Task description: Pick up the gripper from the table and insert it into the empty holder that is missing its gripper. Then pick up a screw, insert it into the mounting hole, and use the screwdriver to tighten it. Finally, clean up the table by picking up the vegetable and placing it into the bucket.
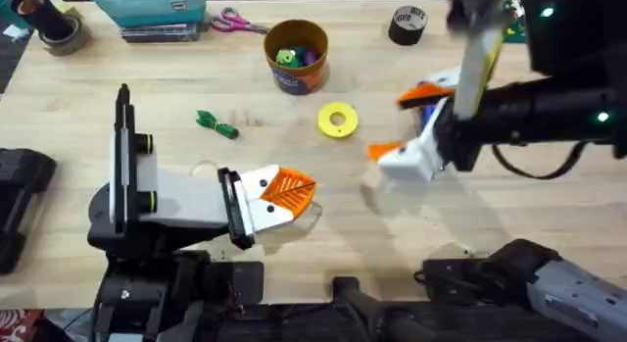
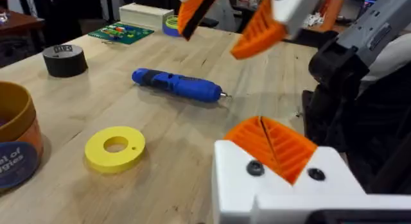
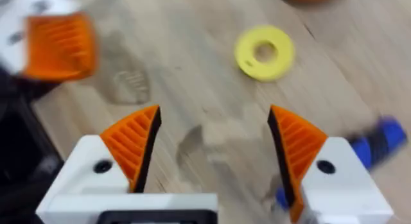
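The left end effector [image 1: 284,193] is seen low over the near part of the bench [image 1: 176,136], toward its left side, with its two orange ribbed pads [image 2: 273,146] pressed together and nothing pinched between them. The right end effector [image 3: 212,147] is raised above the right half of the bench, its orange pads spread wide apart over bare wood with nothing held.

The blue screwdriver [image 2: 176,85] is lying flat on the bench below the right end effector; in the right wrist view a part of its blue body [image 3: 379,139] is seen just beside one white finger. The thin dark-green vegetable [image 1: 217,124] lies on the bench left of centre, well apart from both end effectors. The orange-yellow bucket [image 1: 296,54] with its dark band stands near the far edge around the middle, with small coloured items inside. A flat yellow disc [image 1: 338,120] with a centre hole rests between the bucket and the right end effector. A black roll of tape [image 1: 408,24] sits near the far edge toward the right, and pink-handled scissors [image 1: 237,24] lie near the far edge, left of the bucket.

No loose orange wedge is seen on the bench, and it cannot be told from these views where a screw lies.
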You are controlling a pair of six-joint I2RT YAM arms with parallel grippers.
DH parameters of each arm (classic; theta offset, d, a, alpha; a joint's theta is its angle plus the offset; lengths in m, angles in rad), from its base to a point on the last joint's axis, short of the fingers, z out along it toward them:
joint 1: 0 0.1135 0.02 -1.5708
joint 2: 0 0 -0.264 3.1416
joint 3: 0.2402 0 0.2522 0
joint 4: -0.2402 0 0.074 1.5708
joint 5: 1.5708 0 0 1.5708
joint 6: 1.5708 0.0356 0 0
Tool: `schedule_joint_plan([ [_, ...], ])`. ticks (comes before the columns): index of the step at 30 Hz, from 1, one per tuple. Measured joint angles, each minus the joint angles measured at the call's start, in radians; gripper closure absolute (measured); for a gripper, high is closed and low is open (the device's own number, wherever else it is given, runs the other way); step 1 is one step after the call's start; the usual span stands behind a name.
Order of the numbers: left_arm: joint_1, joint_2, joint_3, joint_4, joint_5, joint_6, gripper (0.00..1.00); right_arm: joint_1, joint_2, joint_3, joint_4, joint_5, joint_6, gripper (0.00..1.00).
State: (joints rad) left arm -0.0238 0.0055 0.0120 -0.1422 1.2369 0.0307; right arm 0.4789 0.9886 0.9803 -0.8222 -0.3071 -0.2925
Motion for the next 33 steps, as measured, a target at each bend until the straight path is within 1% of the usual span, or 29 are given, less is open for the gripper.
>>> schedule_joint_plan([
  [4, 0.0, 0.0, 0.0, 0.0, 0.0, 0.0, 0.988, -0.059, 0.005, 0.082, -0.129, 0.15, 0.16, 0.004],
  [7, 0.0, 0.0, 0.0, 0.0, 0.0, 0.0, 0.988, -0.107, 0.035, 0.171, -0.243, 0.241, 0.233, 0.003],
  [9, 0.0, 0.0, 0.0, 0.0, 0.0, 0.0, 0.988, -0.153, 0.07, 0.225, -0.3, 0.287, 0.267, 0.005],
  [12, 0.0, 0.0, 0.0, 0.0, 0.0, 0.0, 0.988, -0.221, 0.128, 0.277, -0.336, 0.33, 0.31, 0.004],
  [16, 0.0, 0.0, 0.0, 0.0, 0.0, 0.0, 0.988, -0.299, 0.194, 0.304, -0.316, 0.356, 0.339, 0.004],
  [20, 0.0, 0.0, 0.0, 0.0, 0.0, 0.0, 0.988, -0.348, 0.252, 0.306, -0.289, 0.365, 0.351, 0.004],
  [26, 0.0, 0.0, 0.0, 0.0, 0.0, 0.0, 0.988, -0.369, 0.364, 0.307, -0.267, 0.367, 0.354, 0.005],
  [33, 0.0, 0.0, 0.0, 0.0, 0.0, 0.0, 0.988, -0.369, 0.531, 0.307, -0.169, 0.356, 0.357, 0.005],
])
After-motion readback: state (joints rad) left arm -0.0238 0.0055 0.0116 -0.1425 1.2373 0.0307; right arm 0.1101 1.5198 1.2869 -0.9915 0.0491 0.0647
